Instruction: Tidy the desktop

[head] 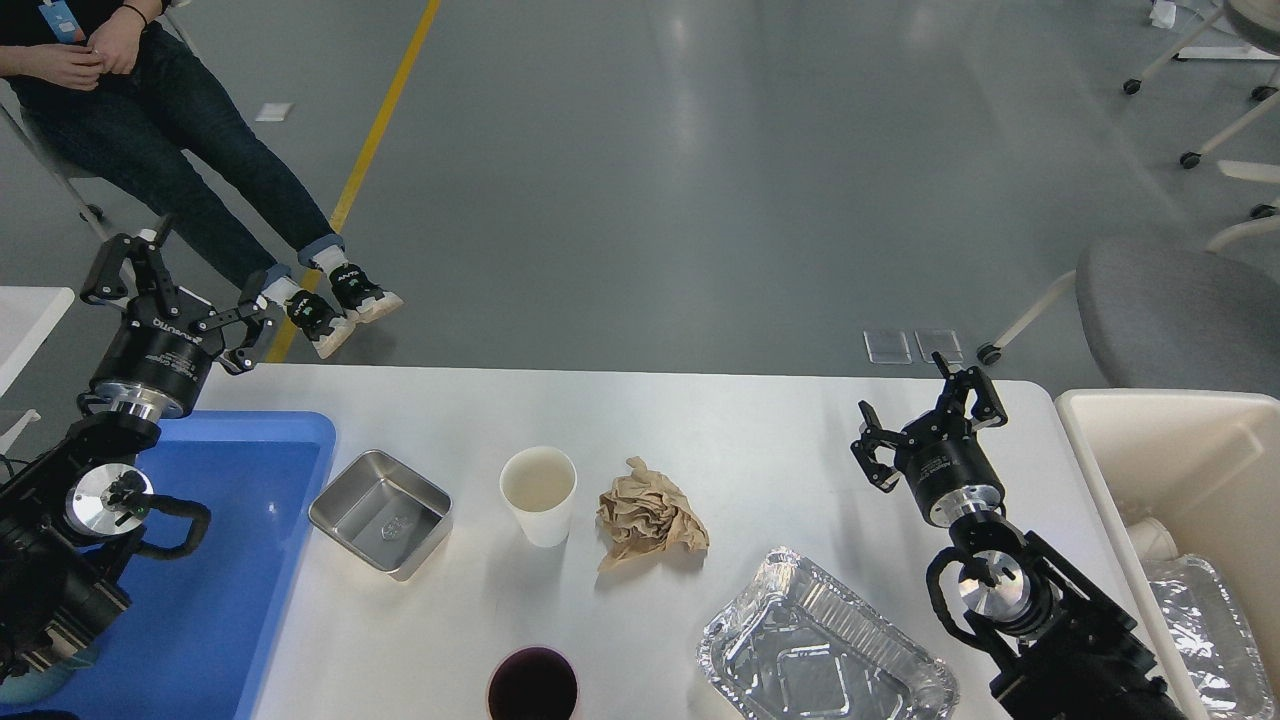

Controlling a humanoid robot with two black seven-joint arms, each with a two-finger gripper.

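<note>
Fingers apart on left gripper (178,290) and right gripper (930,425), both empty, above counter (760,440); cup (538,494) beside crumpled paper (650,512).

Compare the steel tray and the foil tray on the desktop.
The steel tray is smooth and rigid-looking; the foil tray is crinkled. The steel tray is smaller and squarer, lying beside the blue tray; the foil tray is longer, at the desktop's near edge. Both lie open side up.
</note>
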